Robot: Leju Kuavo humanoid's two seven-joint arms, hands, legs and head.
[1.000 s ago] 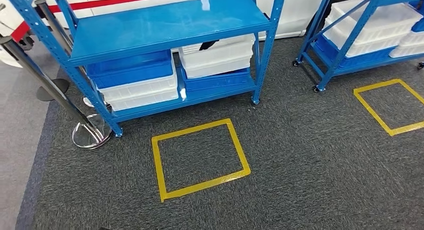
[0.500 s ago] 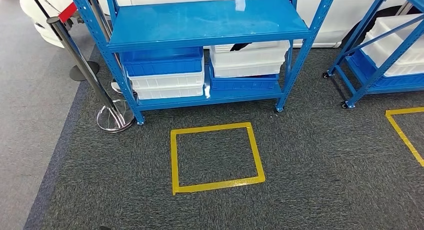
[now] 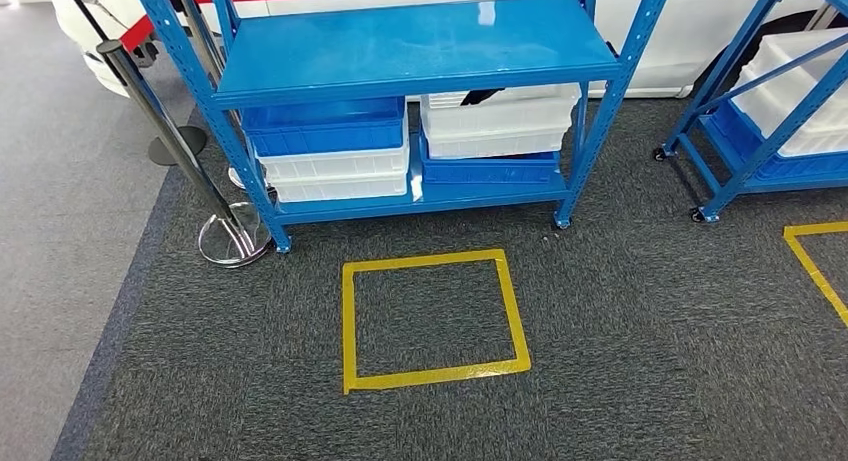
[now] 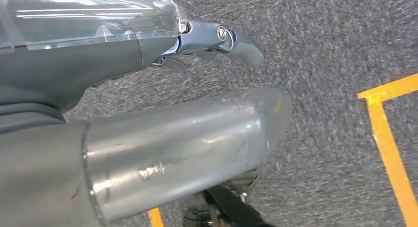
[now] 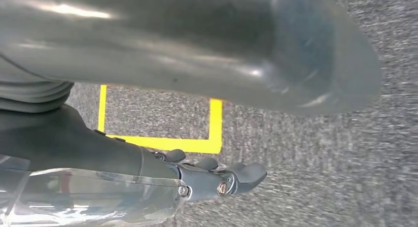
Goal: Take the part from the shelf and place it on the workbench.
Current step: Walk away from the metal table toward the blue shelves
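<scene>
Blue steel shelf [image 3: 400, 51] stood ahead on dark grey carpet [image 3: 620, 331], its top board bare and glossy. On the lower board sat stacked bins: a blue bin [image 3: 325, 129] over white bins [image 3: 335, 176] on the left, white bins [image 3: 500, 121] over a blue bin [image 3: 488, 167] on the right. A dark item [image 3: 482, 95] showed at the rim of the upper right bin; could not tell whether this was the part. A yellow tape square [image 3: 432, 319] lay on the carpet just in front of the shelf. A chrome stanchion [image 3: 215, 216] stood beside the shelf's left leg. A second blue rack [image 3: 760, 111] stood to the right.

Left hand [image 4: 207, 79] hung over the carpet, fingers apart from the thumb, holding nothing. Right hand [image 5: 217, 138] likewise: fingers apart, nothing held.
</scene>
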